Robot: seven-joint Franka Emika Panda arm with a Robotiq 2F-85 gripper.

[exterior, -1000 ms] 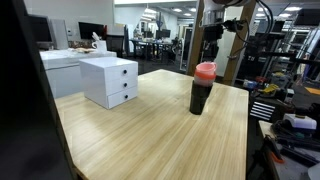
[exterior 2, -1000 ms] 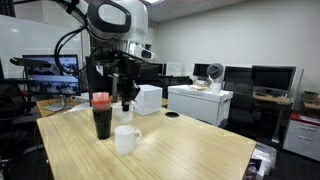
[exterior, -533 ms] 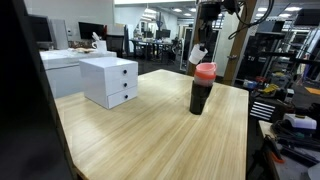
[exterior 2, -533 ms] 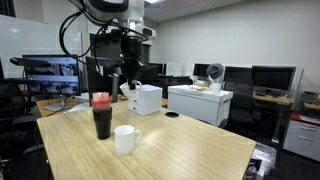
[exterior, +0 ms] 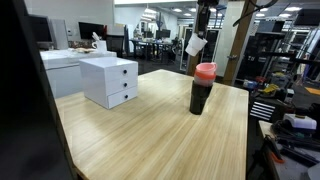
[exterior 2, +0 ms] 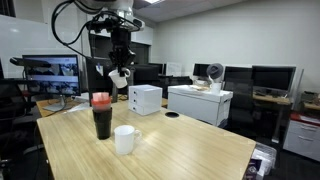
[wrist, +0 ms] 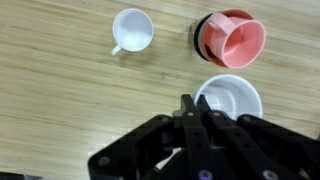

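My gripper (wrist: 192, 103) is shut on the rim of a white cup (wrist: 230, 98) and holds it high above the wooden table. In both exterior views the cup (exterior: 195, 46) (exterior 2: 119, 76) hangs tilted under the gripper (exterior: 203, 27) (exterior 2: 121, 62). Below stands a dark tumbler with a pink top (wrist: 232, 40) (exterior: 203, 88) (exterior 2: 102, 115). A second white mug (wrist: 132, 30) (exterior 2: 125, 139) stands on the table beside the tumbler.
A white three-drawer box (exterior: 110, 80) (exterior 2: 145, 99) stands on the wooden table (exterior: 150, 135). A white cabinet (exterior 2: 200, 104) sits beyond the table, with monitors and office desks around. Cluttered shelves (exterior: 290, 110) stand past one table edge.
The arm has risen from beside the tumbler, carrying the white cup up well above the table.
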